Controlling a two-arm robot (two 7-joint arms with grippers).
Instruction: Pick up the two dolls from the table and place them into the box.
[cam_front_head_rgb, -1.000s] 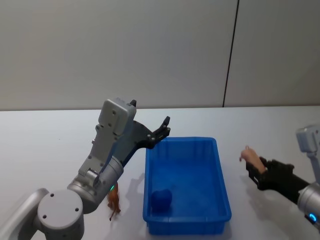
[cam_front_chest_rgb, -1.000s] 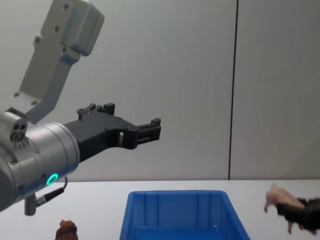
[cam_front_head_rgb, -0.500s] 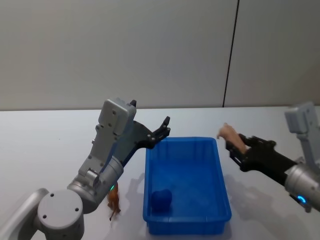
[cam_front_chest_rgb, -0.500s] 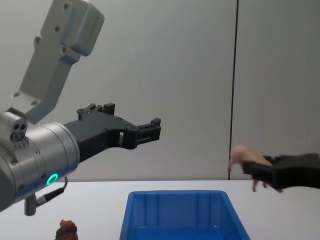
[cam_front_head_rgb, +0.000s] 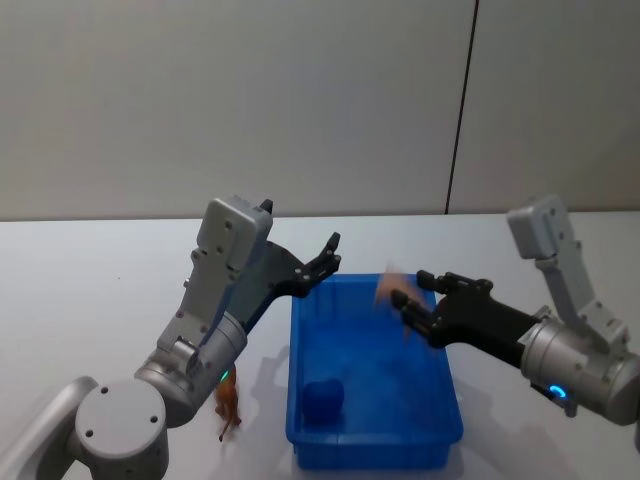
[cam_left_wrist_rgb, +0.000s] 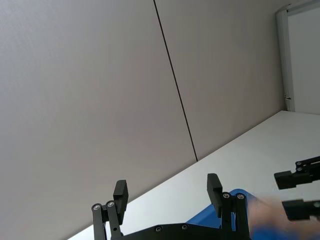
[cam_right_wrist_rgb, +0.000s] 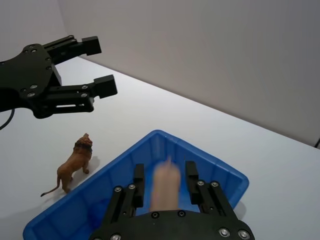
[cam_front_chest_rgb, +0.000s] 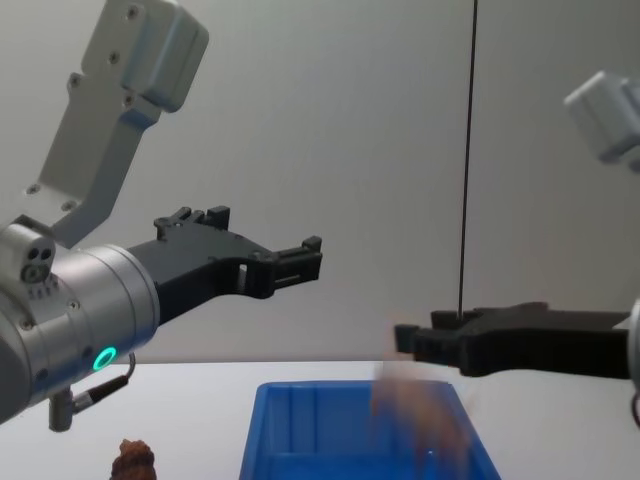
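Left gripper (cam_front_head_rgb: 330, 255): raised by the far left corner of the box (cam_front_head_rgb: 370, 455), fingers spread, nothing between them. Right gripper (cam_front_head_rgb: 410, 288): out over the box, fingers apart. Pale doll (cam_front_head_rgb: 388, 290): a blur between and just under those fingers, above the box; contact cannot be told. Reddish-brown doll (cam_front_head_rgb: 229, 405): standing on the table (cam_front_head_rgb: 100, 300), just left of the box.

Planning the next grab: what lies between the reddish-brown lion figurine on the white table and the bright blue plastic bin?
Bare table, in the right wrist view; lion figurine and bin stand apart. Left gripper open above, right gripper over the bin.
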